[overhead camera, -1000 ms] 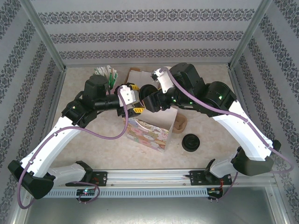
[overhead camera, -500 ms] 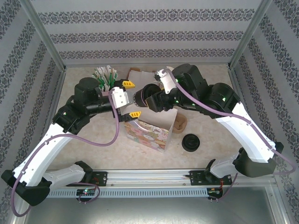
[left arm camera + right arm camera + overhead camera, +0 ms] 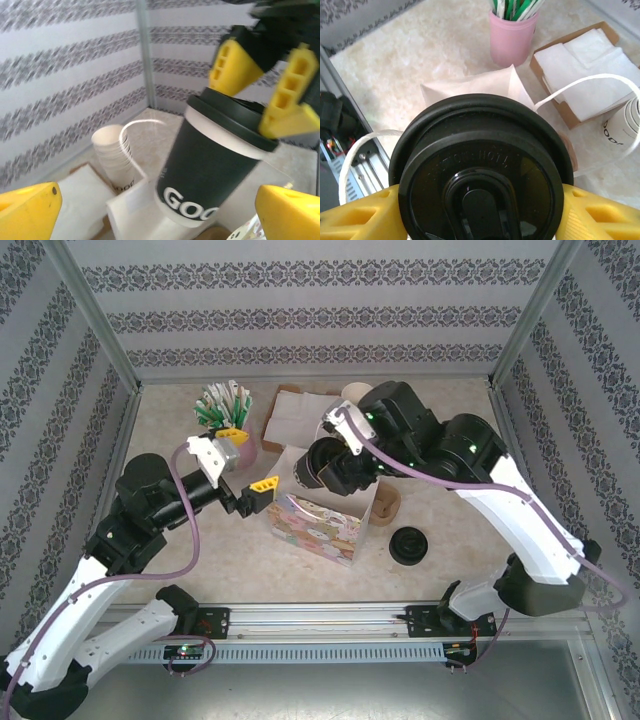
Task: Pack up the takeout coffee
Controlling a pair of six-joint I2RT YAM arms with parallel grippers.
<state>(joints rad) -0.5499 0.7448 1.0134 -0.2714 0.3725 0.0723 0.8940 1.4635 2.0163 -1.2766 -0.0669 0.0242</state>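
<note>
Since a second ago my left pincer (image 3: 250,462) has backed off toward 9 o'clock of the patterned bag (image 3: 320,532), its yellow fingers spread wide and empty, while my right pincer (image 3: 257,100) has swung the takeout coffee (image 3: 318,468) over the bag's 12 o'clock edge. Right is clamped on the black lid's rim, and the cup seems to hang tilted. I'd level it first, centre it over the bag's mouth, lower slowly clear of the paper walls and the handle loop (image 3: 600,76), and release only once the base sits flat
</note>
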